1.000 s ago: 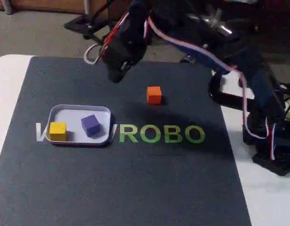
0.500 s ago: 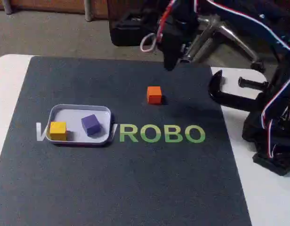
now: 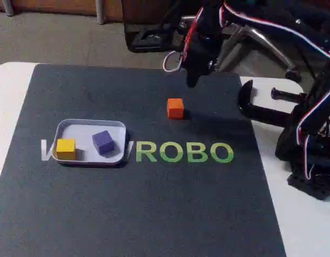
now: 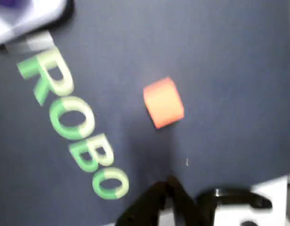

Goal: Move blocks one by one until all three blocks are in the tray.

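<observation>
Gripper [image 3: 190, 80] above orange block [image 3: 175, 107], seemingly empty; jaw state unclear.

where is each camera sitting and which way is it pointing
Fixed view: stands at the near edge of the table, raised, looking down across the dark mat at the tray holding the yellow block and purple block; the arm and its gripper hang at the far side.
Wrist view: rides on the arm, looking down at the mat; dark fingers enter from the bottom edge.
Shared: the orange block, the green ROBO lettering and a tray corner.
</observation>
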Tool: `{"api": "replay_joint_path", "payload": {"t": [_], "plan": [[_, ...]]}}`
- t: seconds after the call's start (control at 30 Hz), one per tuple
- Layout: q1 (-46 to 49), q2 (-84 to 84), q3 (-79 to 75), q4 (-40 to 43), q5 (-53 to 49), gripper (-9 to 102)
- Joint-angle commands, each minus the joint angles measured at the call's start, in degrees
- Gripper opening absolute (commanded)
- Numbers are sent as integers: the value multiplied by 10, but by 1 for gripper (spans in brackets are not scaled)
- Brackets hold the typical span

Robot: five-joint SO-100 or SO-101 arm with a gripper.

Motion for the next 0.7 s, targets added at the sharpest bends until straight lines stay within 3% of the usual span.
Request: {"api": "replay_joint_path", "payload": {"t": [0.0,0.67], "plan": [[4,-6,5,-25,-4,-8],[39,-42,52,-102,-44,-8]]}}
